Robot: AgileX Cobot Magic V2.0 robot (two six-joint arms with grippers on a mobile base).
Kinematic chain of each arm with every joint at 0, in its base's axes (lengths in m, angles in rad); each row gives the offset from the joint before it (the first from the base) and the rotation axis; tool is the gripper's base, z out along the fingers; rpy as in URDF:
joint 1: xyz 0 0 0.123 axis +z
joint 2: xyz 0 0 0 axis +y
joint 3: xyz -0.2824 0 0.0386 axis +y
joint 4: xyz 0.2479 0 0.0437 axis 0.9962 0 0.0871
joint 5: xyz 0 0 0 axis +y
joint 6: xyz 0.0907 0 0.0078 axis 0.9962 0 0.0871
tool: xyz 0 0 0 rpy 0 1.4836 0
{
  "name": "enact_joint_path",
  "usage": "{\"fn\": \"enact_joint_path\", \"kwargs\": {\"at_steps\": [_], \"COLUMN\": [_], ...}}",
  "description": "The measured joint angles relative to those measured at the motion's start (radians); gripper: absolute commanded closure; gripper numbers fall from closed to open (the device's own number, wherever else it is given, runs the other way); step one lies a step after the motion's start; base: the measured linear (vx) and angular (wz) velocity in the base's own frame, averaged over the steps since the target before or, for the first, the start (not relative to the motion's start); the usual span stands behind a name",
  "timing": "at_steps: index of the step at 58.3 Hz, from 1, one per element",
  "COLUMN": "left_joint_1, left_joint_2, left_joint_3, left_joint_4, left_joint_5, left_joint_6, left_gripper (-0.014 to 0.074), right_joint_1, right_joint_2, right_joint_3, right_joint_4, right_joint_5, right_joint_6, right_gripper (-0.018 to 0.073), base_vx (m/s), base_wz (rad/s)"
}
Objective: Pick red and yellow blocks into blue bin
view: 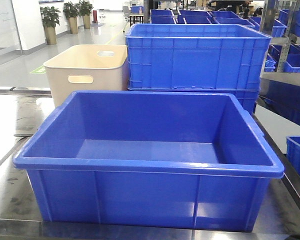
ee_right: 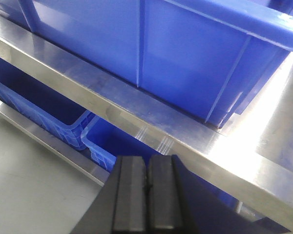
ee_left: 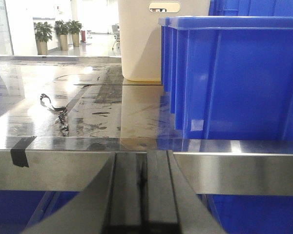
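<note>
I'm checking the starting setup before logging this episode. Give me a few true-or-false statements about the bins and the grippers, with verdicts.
1. The blue bin holds no blocks. True: its floor is bare in the front view.
2. A beige tub stands behind the bin to the left. True.
3. The left gripper has its jaws spread wide. False: they sit together, nothing between them.
4. The right gripper grips a red block. False: its jaws are shut on nothing, and no block shows in any view.
5. The ribbed blue crate behind the bin is shorter than the beige tub. False: it rises higher.
</note>
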Motion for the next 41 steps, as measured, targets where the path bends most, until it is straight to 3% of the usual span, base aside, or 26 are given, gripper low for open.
{"fn": "enact_joint_path", "kwargs": {"at_steps": [24,31,41], "left_joint_1": [0.000,0.000,0.000], "left_joint_2": [0.000,0.000,0.000], "left_joint_3": [0.000,0.000,0.000], "left_joint_4": [0.000,0.000,0.000], "left_joint_5": [0.000,0.000,0.000], "left_joint_6": [-0.001,-0.001,-0.001], "left_gripper": [0.0597,0.0597,0.0597], "right_joint_1": [-0.015,-0.113,-0.253], "right_joint_2": [-0.070,-0.203,-0.422], "right_joint_3": [0.004,0.071,0.336], "right_joint_4": [0.004,0.004,0.004], "right_joint_5": [-0.004,-0.095,-0.313], "right_joint_6": [-0.004,-0.008,-0.008], "right_gripper": [0.0569,0.0569,0.0569], "base_vx": [0.00,0.00,0.00], "base_wz": [0.00,0.00,0.00]}}
